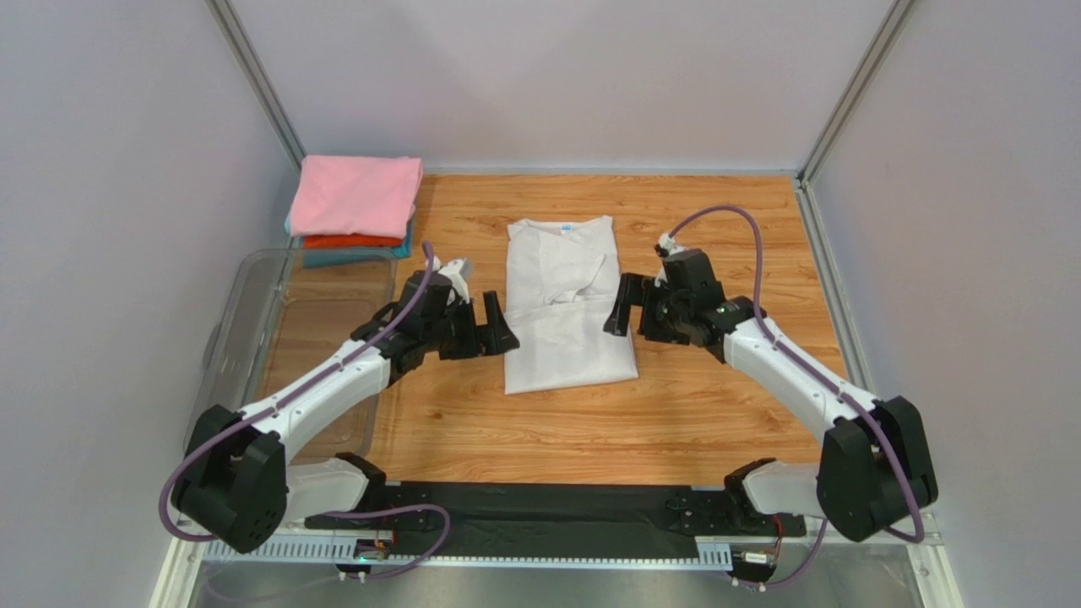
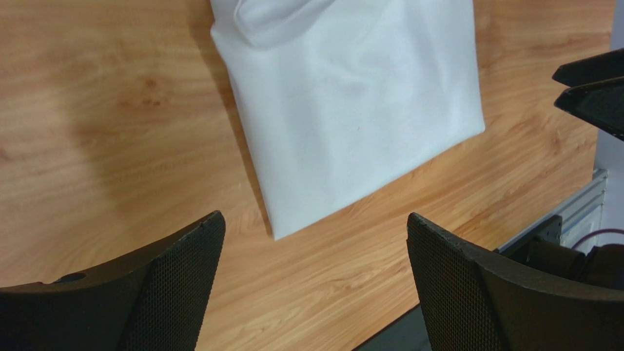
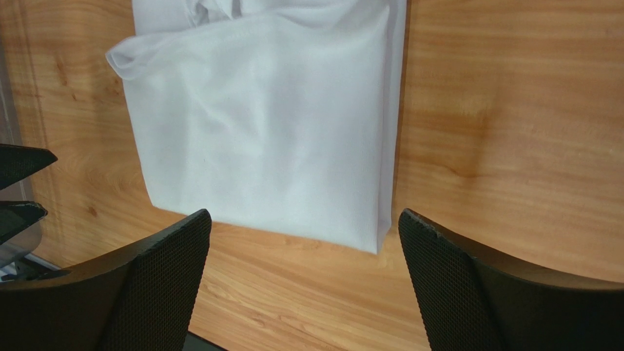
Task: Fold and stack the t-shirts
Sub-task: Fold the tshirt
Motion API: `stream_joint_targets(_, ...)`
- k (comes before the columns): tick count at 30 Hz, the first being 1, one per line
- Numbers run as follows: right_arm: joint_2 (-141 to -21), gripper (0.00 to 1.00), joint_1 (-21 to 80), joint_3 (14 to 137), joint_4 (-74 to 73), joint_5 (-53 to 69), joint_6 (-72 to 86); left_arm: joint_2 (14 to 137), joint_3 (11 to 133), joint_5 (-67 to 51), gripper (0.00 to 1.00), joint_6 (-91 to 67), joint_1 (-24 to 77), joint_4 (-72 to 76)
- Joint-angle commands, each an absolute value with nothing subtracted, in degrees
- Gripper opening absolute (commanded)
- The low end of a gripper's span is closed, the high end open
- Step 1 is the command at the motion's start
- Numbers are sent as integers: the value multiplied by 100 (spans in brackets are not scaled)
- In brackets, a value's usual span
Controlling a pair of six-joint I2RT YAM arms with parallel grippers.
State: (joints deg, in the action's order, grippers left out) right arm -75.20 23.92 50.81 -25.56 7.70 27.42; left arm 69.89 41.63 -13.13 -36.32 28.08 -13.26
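Observation:
A white t-shirt (image 1: 565, 302) lies in the middle of the wooden table, folded into a rectangle with its light-blue neck label at the far end. It also shows in the left wrist view (image 2: 351, 110) and the right wrist view (image 3: 264, 124). My left gripper (image 1: 492, 324) is open and empty, just left of the shirt's left edge. My right gripper (image 1: 624, 307) is open and empty, just right of the shirt's right edge. A stack of folded t-shirts sits at the back left: pink (image 1: 355, 194) on top, orange-red (image 1: 350, 241) under it, teal (image 1: 343, 257) at the bottom.
A clear plastic bin (image 1: 241, 332) stands along the table's left side, under my left arm. Grey walls enclose the table on three sides. A black mounting strip (image 1: 546, 507) runs along the near edge.

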Motion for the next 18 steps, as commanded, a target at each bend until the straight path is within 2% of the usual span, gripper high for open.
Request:
stream_joint_targets(1,-7042,100,2426,4493,-2373,932,3057,6584,3666,-1643,100,-3884,2891,-977)
stream_joint_targets(6,-6706,100,2426,3579,-1821,1090,3410,6354,3042,-1705,100,-4078,2971,-660)
stream_joint_targets(10,-6767,100,2426,3516,-1714,1099,3507,6539,2927,-1924,100,-4166,2988,-467)
stream_joint_targets(18,-7022,96,2417,3402,-1617,906,3612,7083,2804,-2004,88,-4219,3015,-316)
